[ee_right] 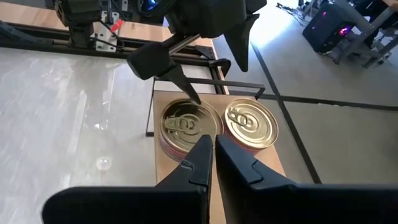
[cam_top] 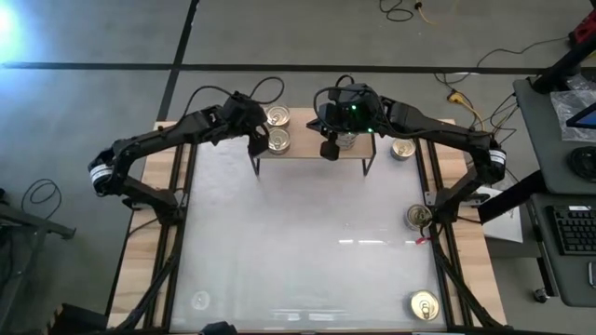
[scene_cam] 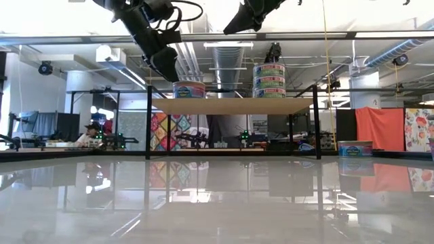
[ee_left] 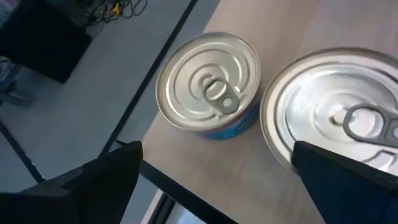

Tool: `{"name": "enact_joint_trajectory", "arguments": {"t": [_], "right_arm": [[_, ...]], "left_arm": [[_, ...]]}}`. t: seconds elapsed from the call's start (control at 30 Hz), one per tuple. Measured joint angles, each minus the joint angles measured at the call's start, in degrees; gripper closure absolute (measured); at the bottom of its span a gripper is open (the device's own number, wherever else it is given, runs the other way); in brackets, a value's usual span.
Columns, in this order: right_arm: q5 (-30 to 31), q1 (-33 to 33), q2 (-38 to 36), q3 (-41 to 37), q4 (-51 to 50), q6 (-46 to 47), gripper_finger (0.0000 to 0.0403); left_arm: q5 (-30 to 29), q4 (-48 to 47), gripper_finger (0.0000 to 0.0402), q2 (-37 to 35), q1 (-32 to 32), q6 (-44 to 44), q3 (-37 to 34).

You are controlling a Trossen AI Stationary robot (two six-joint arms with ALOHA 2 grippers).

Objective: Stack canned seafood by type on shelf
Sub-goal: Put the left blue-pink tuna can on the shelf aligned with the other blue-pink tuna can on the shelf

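Shelf (cam_top: 303,154): two silver pull-ring tins (cam_top: 277,140) sit upright side by side at its left end; a stack of three tins (scene_cam: 269,80) stands further right.
Left gripper (cam_top: 257,141): poised above the near silver tin, fingers spread wide, empty.
Right gripper (cam_top: 329,149): above the shelf beside the stack, fingers pressed together, empty.
Table (cam_top: 279,242): gold-lidded tins (cam_top: 424,304) upright along the right edge.

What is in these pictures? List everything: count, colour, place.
Table: one, white top with wood edges, under everything.
Shelf: one, light wood board on black legs, far middle of the table.
Silver-lidded tins: two, side by side on the shelf's left end.
Stacked tins: three, pale printed labels, one pile on the shelf's right part.
Loose tins: three, gold-toned lids, along the table's right side.
Left hand: one, black, open, above the silver-lidded tins.
Right hand: one, black, shut, above the shelf near the pile.
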Motion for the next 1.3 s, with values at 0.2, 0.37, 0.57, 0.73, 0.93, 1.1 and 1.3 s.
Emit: {"name": "enact_joint_trajectory", "arguments": {"t": [0.2, 0.37, 0.57, 0.73, 0.93, 1.1, 1.3], "right_arm": [[-0.01, 0.00, 0.00, 0.00, -0.01, -0.10, 0.0390], [0.00, 0.00, 0.00, 0.00, -0.64, -0.15, 0.0390], [0.00, 0.00, 0.02, 0.00, -1.86, 0.16, 0.0390], [0.00, 0.00, 0.02, -0.02, -2.62, 0.20, 0.0390], [-0.02, 0.00, 0.02, -0.02, -2.64, 0.23, 0.0390], [-0.02, 0.00, 0.02, -0.02, -2.66, 0.72, 0.0390], [-0.02, 0.02, 0.02, -0.04, -3.05, 1.38, 0.0390]], "left_arm": [[0.39, 0.28, 0.0002, 0.58, 0.08, -0.54, -0.02], [-0.59, 0.91, 0.0002, 1.39, 0.15, -0.37, 0.01], [-2.58, 0.94, 0.0002, 1.57, 0.26, 0.12, 0.04], [-2.64, 0.81, 0.0002, 1.53, 0.26, 0.20, 0.04], [-2.91, 0.88, 0.0002, 1.53, 0.26, 0.27, 0.04], [-3.01, 1.06, 0.0002, 1.61, 0.65, 0.31, 0.04], [-3.10, 1.02, 0.0002, 1.70, 0.70, 0.28, 0.04]]}}
